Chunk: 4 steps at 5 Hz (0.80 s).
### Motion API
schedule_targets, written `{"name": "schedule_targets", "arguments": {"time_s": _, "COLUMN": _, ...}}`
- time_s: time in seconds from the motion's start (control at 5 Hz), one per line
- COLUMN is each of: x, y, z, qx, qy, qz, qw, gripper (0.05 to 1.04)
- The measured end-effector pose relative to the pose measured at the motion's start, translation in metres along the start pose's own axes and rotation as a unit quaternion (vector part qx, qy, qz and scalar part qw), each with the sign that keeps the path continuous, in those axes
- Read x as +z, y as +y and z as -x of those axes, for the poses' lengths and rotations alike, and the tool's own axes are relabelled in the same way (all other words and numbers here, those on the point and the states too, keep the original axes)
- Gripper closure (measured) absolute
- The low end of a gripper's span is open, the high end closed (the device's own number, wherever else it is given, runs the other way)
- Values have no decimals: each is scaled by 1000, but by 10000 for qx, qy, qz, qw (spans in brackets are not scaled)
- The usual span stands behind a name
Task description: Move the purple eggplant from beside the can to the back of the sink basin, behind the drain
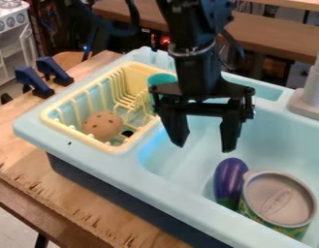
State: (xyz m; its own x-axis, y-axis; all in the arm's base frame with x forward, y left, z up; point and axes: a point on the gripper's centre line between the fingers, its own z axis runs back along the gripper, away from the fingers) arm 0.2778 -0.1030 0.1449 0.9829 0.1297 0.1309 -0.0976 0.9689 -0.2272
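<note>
The black gripper hangs over the left part of the light blue sink basin, its two fingers apart and nothing between them. Below and to its right, a purple eggplant lies in the basin, touching or nearly touching a can with a grey lid and green side. In the yellow dish rack to the left lies a brown, potato-like object with dark spots. A teal cup stands at the rack's right side, partly hidden behind the gripper.
The toy sink's light blue rim surrounds basin and rack. A grey faucet base rises at the right edge. Two dark blue clamps sit at the wooden table's upper left. A white toy stove stands behind.
</note>
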Motion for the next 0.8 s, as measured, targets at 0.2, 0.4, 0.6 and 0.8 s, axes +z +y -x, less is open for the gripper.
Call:
{"name": "schedule_targets", "arguments": {"time_s": 0.2, "x": -9, "y": -1, "z": -12, "qx": 155, "qy": -76, "qz": 354, "qw": 9992, "gripper": 81}}
{"name": "schedule_targets", "arguments": {"time_s": 0.4, "x": -16, "y": 0, "z": -15, "qx": 374, "qy": -74, "qz": 456, "qw": 9982, "gripper": 81}}
{"name": "schedule_targets", "arguments": {"time_s": 0.6, "x": -22, "y": 2, "z": -14, "qx": 588, "qy": -70, "qz": 630, "qw": 9963, "gripper": 81}}
{"name": "schedule_targets", "arguments": {"time_s": 0.8, "x": -33, "y": -9, "z": -12, "qx": 592, "qy": 58, "qz": 792, "qw": 9951, "gripper": 81}}
